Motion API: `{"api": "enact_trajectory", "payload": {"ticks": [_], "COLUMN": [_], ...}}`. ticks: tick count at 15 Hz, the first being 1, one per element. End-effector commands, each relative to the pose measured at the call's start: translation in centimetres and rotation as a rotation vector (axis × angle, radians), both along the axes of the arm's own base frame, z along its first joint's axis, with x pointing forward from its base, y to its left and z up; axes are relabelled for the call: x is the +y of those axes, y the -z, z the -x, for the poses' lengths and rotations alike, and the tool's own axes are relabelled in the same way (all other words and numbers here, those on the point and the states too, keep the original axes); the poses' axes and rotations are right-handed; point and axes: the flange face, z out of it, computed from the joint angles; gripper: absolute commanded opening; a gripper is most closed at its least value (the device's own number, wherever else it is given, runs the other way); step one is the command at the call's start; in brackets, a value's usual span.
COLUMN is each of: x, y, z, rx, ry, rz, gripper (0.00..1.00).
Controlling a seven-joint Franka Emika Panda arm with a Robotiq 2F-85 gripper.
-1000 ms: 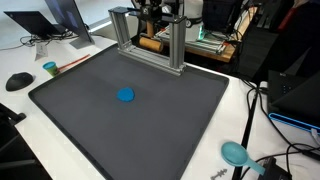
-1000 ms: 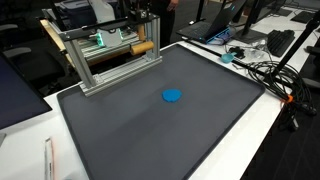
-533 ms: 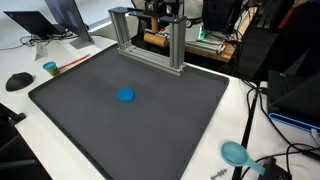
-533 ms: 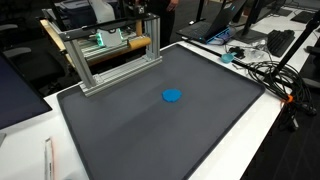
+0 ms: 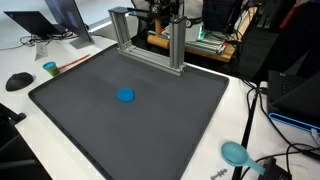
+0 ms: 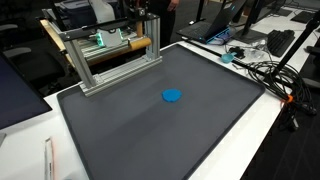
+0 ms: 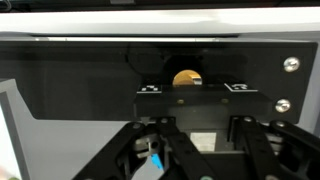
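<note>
Behind the grey metal frame (image 5: 178, 45) at the far edge of the dark mat (image 5: 90, 125), my gripper (image 5: 163, 30) hangs from above, shut on the black block atop a wooden roller's upright handle. In the exterior view from the opposite side, the roller (image 6: 140, 43) shows through the frame (image 6: 110, 58). In the wrist view my gripper (image 7: 198, 118) faces a black panel, and the roller's wood shows past the black block with two markers. A blue disc (image 5: 125, 95) lies flat mid-mat (image 6: 172, 96), far from the gripper.
A teal cup (image 5: 50, 68) and a black mouse (image 5: 18, 81) sit beside the mat. A teal round object (image 5: 235, 152) lies near the front corner. Cables (image 6: 265, 70) run along one side. Laptops and equipment crowd the back.
The wooden roller and gripper have shifted a little sideways behind the frame, towards its near post. The blue disc has not moved.
</note>
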Motion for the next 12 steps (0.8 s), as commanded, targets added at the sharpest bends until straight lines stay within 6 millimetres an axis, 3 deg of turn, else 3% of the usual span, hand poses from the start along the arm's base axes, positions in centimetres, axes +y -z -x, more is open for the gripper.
{"api": "enact_trajectory", "payload": {"ticks": [1, 12], "x": [0.5, -0.6], "y": [0.4, 1.0], "z": [1.7, 4.7], "rx": [-0.029, -0.08], "ry": [0.041, 0.031], "rz": [-0.017, -0.04], "gripper": [0.22, 0.22]}}
